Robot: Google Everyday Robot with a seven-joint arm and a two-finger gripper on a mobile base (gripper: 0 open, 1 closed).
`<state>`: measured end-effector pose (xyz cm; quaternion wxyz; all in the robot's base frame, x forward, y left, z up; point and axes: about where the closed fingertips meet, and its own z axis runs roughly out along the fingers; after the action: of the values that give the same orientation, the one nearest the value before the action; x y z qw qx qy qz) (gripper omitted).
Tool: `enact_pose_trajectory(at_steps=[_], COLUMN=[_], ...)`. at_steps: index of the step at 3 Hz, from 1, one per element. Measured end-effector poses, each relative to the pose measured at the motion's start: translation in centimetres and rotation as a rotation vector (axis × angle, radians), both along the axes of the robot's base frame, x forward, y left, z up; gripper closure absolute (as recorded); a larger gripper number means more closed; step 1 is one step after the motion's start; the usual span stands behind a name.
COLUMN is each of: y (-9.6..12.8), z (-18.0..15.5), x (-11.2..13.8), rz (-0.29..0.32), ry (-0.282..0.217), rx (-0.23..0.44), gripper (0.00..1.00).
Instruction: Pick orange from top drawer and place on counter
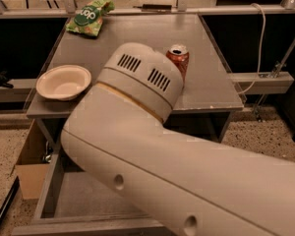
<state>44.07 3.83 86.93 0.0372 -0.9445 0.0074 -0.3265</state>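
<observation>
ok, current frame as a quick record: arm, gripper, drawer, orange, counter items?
arm: fills centre and lower right, hides most of the drawer
gripper: not in view
top drawer: open, grey bottom shows at left
orange: not visible
counter: white bowl at left edge, soda can upright beside arm, green bag at back left

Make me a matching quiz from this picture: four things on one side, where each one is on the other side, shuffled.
1. chip bag
2. bowl
3. soda can
4. top drawer

A. pulled open below the counter
B. counter's far left corner
C. partly hidden behind the arm
D. counter's near left edge

Pairs: 1-B, 2-D, 3-C, 4-A. The tool is not in view; the arm fills the foreground.
</observation>
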Motion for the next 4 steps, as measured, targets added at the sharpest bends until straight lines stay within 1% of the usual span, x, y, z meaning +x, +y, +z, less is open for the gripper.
enact_pose_trajectory(at_steps=[1, 2, 3, 4], y=[-2.7, -7.8, -7.5, -5.3], z=[-1.0, -4.4, -3.7, -0.1], x=[2.5, 5.7, 5.9, 7.1], rz=[-0.063, -0.167, -0.162, -0.13], ry=[0.031, 0.102, 0.09, 0.022], rx=[-0.015, -0.047, -0.056, -0.107], gripper=[1.0, 1.0, 1.0, 1.0])
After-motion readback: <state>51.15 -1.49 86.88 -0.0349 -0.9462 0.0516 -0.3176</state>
